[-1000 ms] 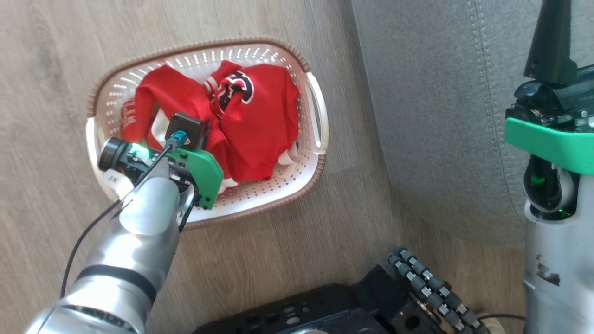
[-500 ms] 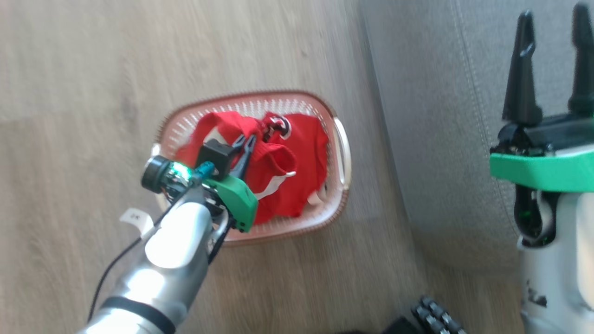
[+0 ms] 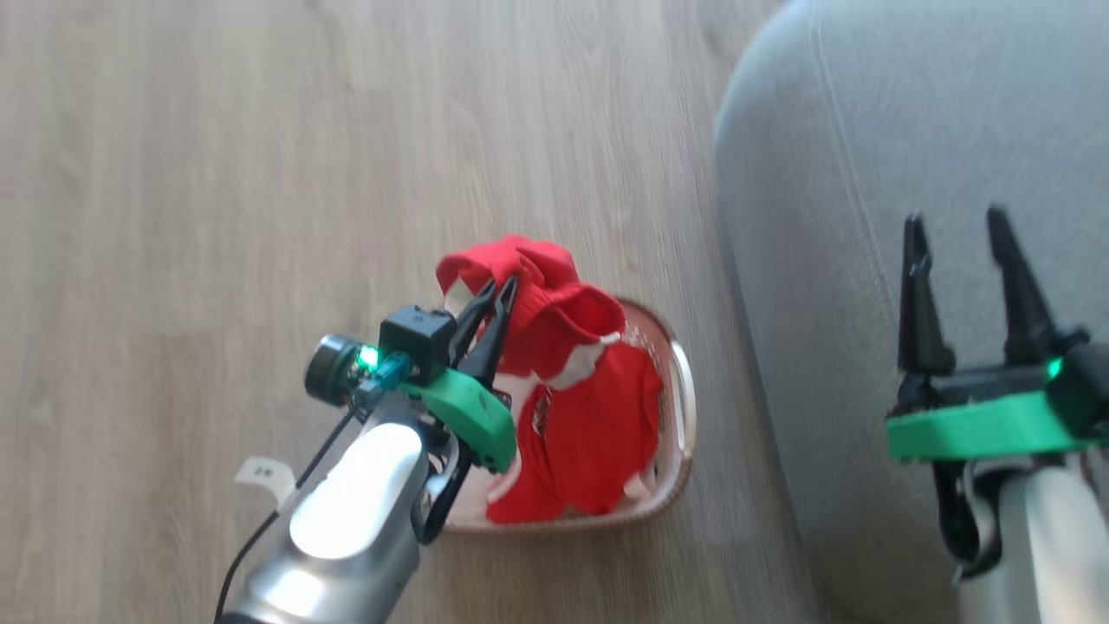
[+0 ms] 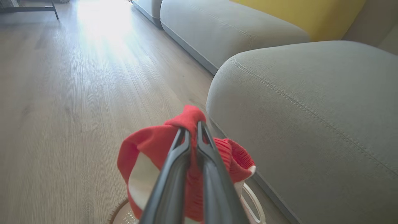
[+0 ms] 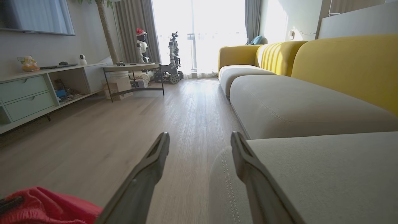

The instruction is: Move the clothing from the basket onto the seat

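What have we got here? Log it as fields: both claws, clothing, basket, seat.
left claw: shut on the clothing, pinching a red fold above the basket
right claw: open, holding nothing, by the edge of the seat
clothing: red with white trim, one part held up, the rest in the basket
basket: on the wooden floor, beside the seat
seat: grey, no clothing on the part in view

Red clothing (image 3: 546,299) in left hand (image 3: 501,286)

Sunlight from a curtained window (image 5: 202,28) washes the pale wood floor (image 5: 93,137) beside a yellow-backed sofa (image 5: 342,65).
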Robot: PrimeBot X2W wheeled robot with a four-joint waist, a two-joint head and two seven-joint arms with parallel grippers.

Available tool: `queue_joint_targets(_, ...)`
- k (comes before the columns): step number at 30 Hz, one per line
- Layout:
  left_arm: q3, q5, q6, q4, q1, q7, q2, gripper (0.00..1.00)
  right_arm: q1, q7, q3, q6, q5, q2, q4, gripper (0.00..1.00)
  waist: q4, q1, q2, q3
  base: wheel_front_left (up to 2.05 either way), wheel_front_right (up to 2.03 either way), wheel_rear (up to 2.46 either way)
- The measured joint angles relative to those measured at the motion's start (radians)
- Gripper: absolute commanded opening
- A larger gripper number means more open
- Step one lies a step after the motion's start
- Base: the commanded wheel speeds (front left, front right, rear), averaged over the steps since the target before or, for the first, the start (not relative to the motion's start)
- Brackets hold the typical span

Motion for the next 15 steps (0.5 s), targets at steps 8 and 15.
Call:
queue_joint_targets(8,0.003,-0.045,-0.002,-0.052,0.057,0.031,0.001,0.00,0.115,0.000,0.027,0.000,-0.005,0.001,0.047,1.00,0.029,0.0000,0.0000,-0.153,0.00,0.00,0.00)
queue_joint_targets(15,0.008,-0.081,-0.002,-0.100,0.073,0.053,0.002,0.00,0.180,0.000,0.045,0.000,-0.005,0.001,0.070,1.00,0.040,0.0000,0.0000,-0.275,0.00,0.00,0.00)
